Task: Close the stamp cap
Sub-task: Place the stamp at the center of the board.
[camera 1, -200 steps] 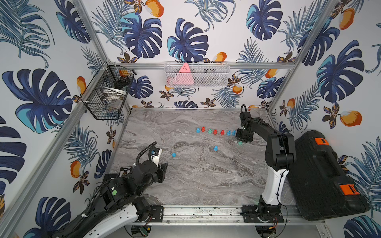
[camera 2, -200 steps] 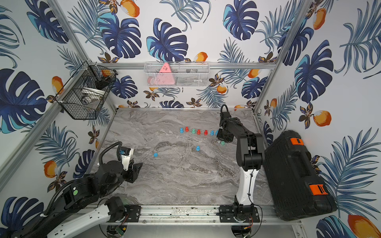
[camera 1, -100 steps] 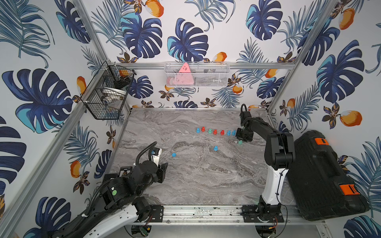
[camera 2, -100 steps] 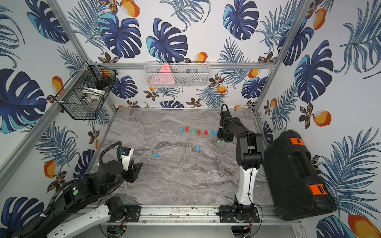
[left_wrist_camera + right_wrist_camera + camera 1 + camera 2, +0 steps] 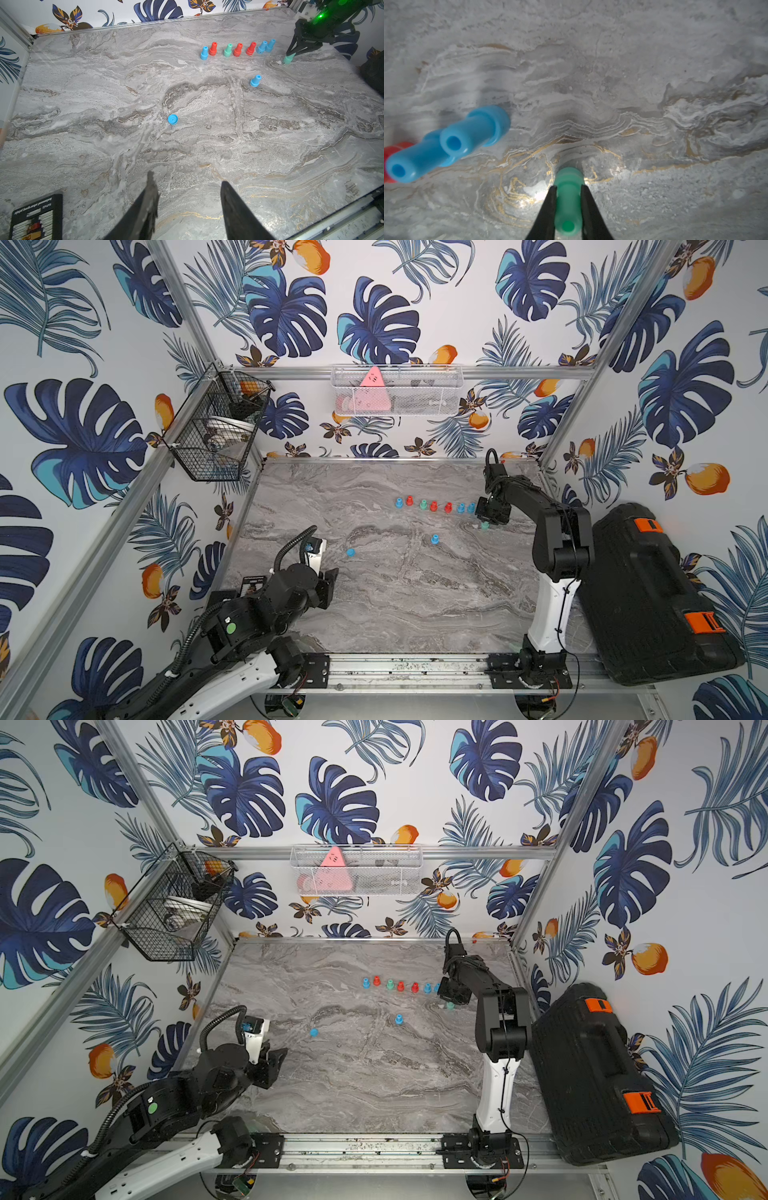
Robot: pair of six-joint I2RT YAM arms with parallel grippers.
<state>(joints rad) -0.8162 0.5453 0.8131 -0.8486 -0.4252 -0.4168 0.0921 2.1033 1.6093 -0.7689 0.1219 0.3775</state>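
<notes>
One maybe-capped stamp in right claw

black arms on white lower links, black cables.

A cap lies on the table left of a lone stamp
</notes>
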